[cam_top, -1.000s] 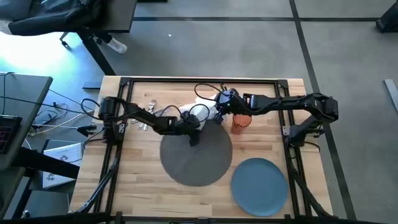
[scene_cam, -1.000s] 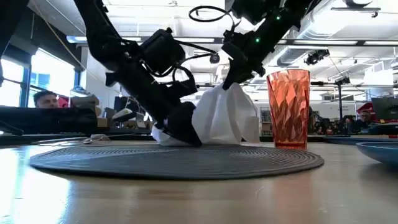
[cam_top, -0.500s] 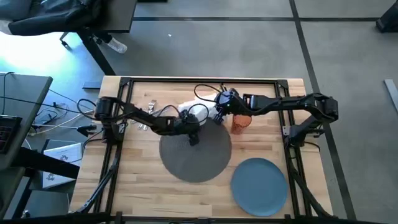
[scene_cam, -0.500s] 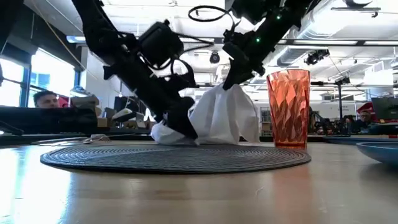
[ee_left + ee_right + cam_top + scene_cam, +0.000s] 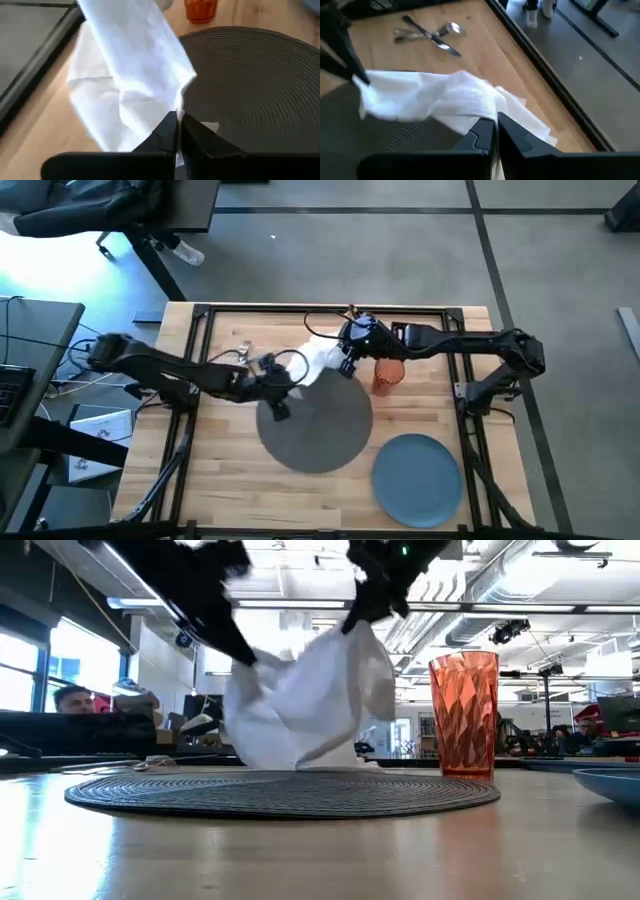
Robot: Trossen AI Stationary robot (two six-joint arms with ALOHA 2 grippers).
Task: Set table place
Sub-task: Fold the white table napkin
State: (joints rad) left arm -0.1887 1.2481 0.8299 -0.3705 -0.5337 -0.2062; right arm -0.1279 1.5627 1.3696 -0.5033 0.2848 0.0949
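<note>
A white napkin (image 5: 318, 360) hangs spread between my two grippers above the far edge of the round dark woven placemat (image 5: 315, 425). My left gripper (image 5: 290, 383) is shut on its left end, my right gripper (image 5: 345, 352) shut on its right end. In the low view the napkin (image 5: 300, 700) is raised, and its lower folds (image 5: 300, 760) reach down to the table behind the placemat (image 5: 280, 795). An orange tumbler (image 5: 388, 375) stands on its base right of the napkin. A blue plate (image 5: 415, 478) lies flat at the near right. My left gripper pinches an edge of the napkin (image 5: 172, 107) between its two shut fingers, coming from the table's left side. The cloth runs up and away from the fingers in loose folds. My right gripper pinches the napkin's upper right part (image 5: 487, 107) between its shut fingers, from above and the right. The cloth hangs below it and stretches across to my left gripper (image 5: 355, 75).
Cutlery (image 5: 245, 352) lies on the wood at the far left of the napkin, also seen as cutlery (image 5: 427, 32) in the right wrist view. The tumbler (image 5: 463, 715) stands close to my right arm. The table's black frame (image 5: 320, 308) runs along the far edge.
Both grippers have risen with the napkin. My left gripper has gone up and toward the table's left edge, drawing its end of the cloth out. The napkin, bunched low behind the placemat before, is now lifted and spread out between the grippers. The placemat has slid slightly toward the table's far edge.
</note>
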